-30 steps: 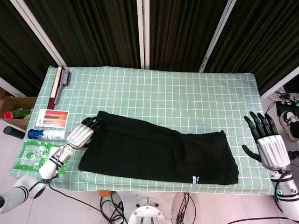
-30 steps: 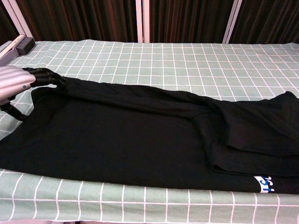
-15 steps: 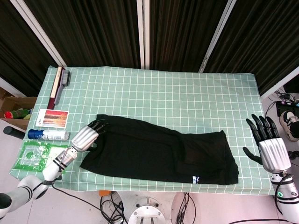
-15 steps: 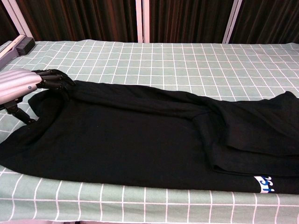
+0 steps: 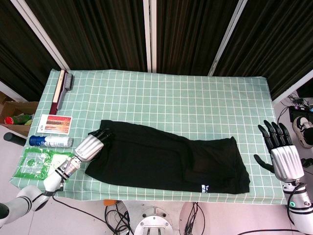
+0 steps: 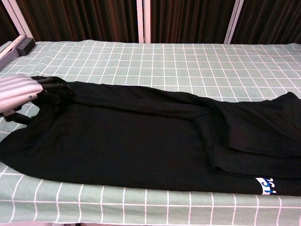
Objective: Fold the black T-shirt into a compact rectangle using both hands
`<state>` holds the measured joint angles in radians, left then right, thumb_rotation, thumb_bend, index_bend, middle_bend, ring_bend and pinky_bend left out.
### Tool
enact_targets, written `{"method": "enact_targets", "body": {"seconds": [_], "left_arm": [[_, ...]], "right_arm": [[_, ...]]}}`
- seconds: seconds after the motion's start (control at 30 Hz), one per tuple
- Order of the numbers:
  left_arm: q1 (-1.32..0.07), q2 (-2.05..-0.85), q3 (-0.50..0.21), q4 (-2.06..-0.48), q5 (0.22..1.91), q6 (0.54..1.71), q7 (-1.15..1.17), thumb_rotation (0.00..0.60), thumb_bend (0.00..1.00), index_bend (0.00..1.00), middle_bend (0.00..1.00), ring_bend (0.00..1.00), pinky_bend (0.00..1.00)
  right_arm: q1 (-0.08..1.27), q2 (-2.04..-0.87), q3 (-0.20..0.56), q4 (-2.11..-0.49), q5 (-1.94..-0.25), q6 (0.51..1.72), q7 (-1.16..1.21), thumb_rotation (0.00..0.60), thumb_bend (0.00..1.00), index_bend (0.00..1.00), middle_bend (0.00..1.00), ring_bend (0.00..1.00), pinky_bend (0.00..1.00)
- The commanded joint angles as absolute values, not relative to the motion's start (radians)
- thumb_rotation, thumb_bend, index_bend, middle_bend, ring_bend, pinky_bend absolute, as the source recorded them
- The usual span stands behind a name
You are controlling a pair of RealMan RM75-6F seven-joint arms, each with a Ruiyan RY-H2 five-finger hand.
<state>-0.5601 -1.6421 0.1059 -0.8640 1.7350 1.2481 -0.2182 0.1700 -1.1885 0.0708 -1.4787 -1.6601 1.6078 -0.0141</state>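
Note:
The black T-shirt [image 5: 166, 159] lies flat across the front of the green checked table [image 5: 195, 103], partly folded, with a small blue-and-white label [image 5: 205, 188] near its front right corner. My left hand [image 5: 90, 146] lies at the shirt's left edge, and its dark fingers [image 6: 52, 88] curl down onto the fabric there. The thumb sticks out to the left, off the cloth, and the hand is closing on the gathered edge of the fabric. My right hand [image 5: 282, 152] hovers off the table's right edge with fingers spread, holding nothing; the chest view does not show it.
Along the table's left side lie a brush with a red handle [image 5: 60, 89], a picture card [image 5: 55, 123], a blue-capped bottle [image 5: 50, 141] and a green packet [image 5: 38, 163]. A cardboard box [image 5: 14, 116] sits on the floor to the left.
My left hand has slid down and slightly right along the shirt's left edge, its fingers curling onto the cloth, and the edge has shifted a little. The right hand dropped slightly.

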Motion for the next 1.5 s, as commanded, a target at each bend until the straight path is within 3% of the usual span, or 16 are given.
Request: {"method": "enact_targets", "body": {"seconds": [0.03,0.6,1.23,1.5], "left_arm": [[-0.554,-1.646,0.088,-0.878,1.717,1.26,-0.189,0.6,0.63,0.58,0.18,0.09,0.17],[-0.532,-1.53,-0.041,-1.025,1.596,1.321,-0.018,0.6,0.62,0.62,0.21,0.09,0.17],[-0.48,-1.386,-0.176,-1.068,1.38,1.293,0.065,0.6,0.62,0.62,0.21,0.09,0.17],[-0.491,-1.324,-0.161,-1.318,1.462,1.344,0.128,0.6,0.62,0.62,0.21,0.09,0.17]], "right_arm": [[0.169,-1.194,0.074,-1.468,-1.663,1.615,-0.003,0.6,0.13,0.0,0.04,0.0,0.0],[0.179,-1.241,0.096,-1.379,-1.663,1.637,0.075,0.6,0.13,0.0,0.04,0.0,0.0],[0.172,-1.263,0.097,-1.328,-1.664,1.667,0.125,0.6,0.13,0.0,0.04,0.0,0.0],[0.164,-1.268,0.101,-1.31,-1.653,1.677,0.142,0.6,0.13,0.0,0.04,0.0,0.0]]}}
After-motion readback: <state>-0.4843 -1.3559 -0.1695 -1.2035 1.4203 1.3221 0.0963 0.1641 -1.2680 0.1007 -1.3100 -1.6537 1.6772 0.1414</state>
